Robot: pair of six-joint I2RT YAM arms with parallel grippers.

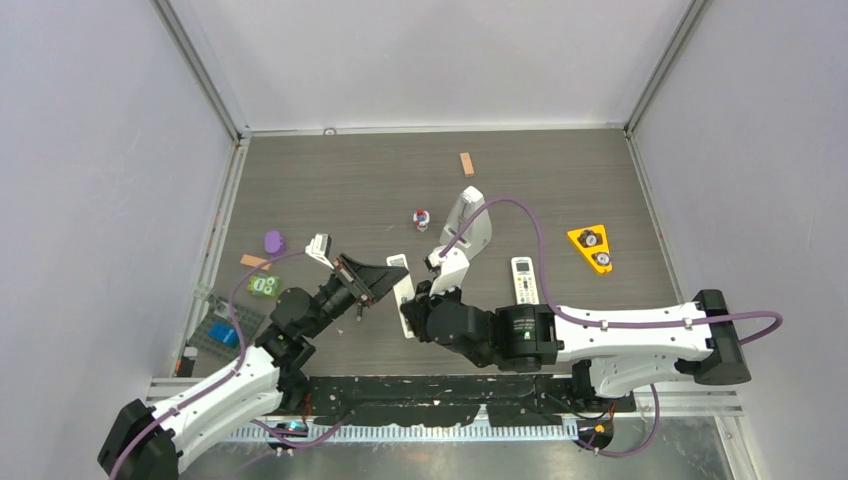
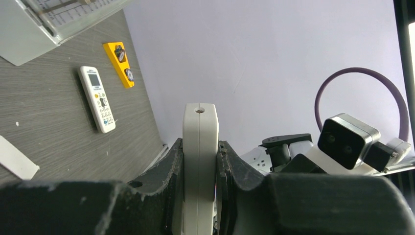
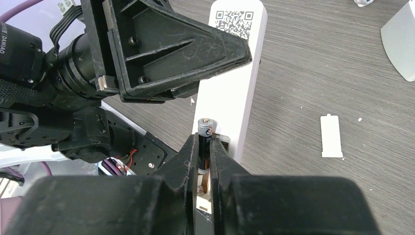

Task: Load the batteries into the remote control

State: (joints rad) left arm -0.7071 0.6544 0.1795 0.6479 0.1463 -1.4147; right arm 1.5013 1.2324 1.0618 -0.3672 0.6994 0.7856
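Where the battery [image 3: 205, 134] flanks the remote control [image 3: 240, 83], room is tight.

Looking down from high behind the near edge of the dark grey wood-grain table [image 1: 350, 190], well back, taking in all of it. Riding the left wrist, facing rightward, pressing close to the long slim white remote control [image 2: 199, 147], sharing the short white buttoned remote [image 2: 98, 100] and yellow triangular block [image 2: 119, 62] with the overhead view. Riding the right wrist, pointing leftward and down, close in, sharing that remote control with both.
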